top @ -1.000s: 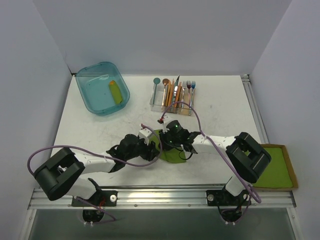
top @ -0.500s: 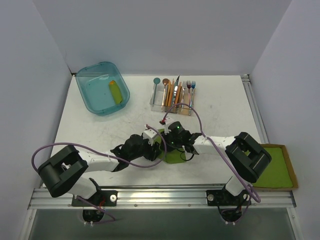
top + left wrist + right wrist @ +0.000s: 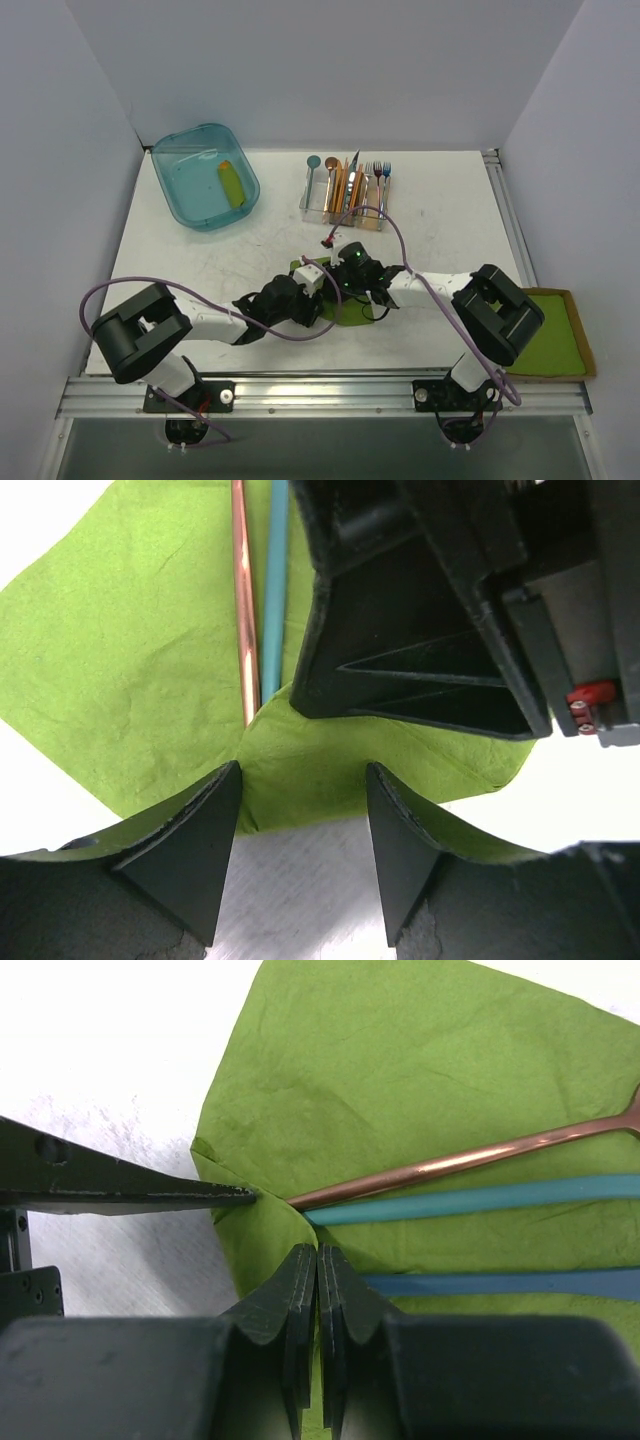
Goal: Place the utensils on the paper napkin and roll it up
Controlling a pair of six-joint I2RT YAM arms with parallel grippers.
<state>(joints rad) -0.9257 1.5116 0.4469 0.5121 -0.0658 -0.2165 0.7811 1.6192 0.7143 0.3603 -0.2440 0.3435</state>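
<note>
Left tool (image 3: 303, 815): part open, empty, low over the desk (image 3: 190, 270) at the near edge of the paper napkin (image 3: 130, 660). Its gap lines up with a folded-over flap (image 3: 330, 765); cannot tell whether the fingers touch the paper.

The napkin lies straight ahead of this tool, mid-desk between the two arms. The copper fork (image 3: 244, 610) and teal spoon (image 3: 275, 570) lie side by side on the sheet. Their long axis runs directly away from the left tool, and the near ends are tucked under the flap.

In the right wrist view the same two handles run off rightward. A third, bluer handle (image 3: 500, 1283) lies just below them, partly hidden by the tool.

Right tool (image 3: 317, 1260): closed tight, tips at the flap's crease. It looks like it pinches the paper there, right over the handle ends. So the right arm is the nearer one, already on the fold, and the left sits just short of it.

My read: the coming move depends on the flap staying over the handle ends while the sheet is turned across the handles' axis.

Versus a second ago, top view: the left tool has come down a little, hardly moving sideways. Both tools now crowd over the napkin and less green shows. A small napkin corner (image 3: 299, 266) now peeks out beyond the left wrist.
</note>
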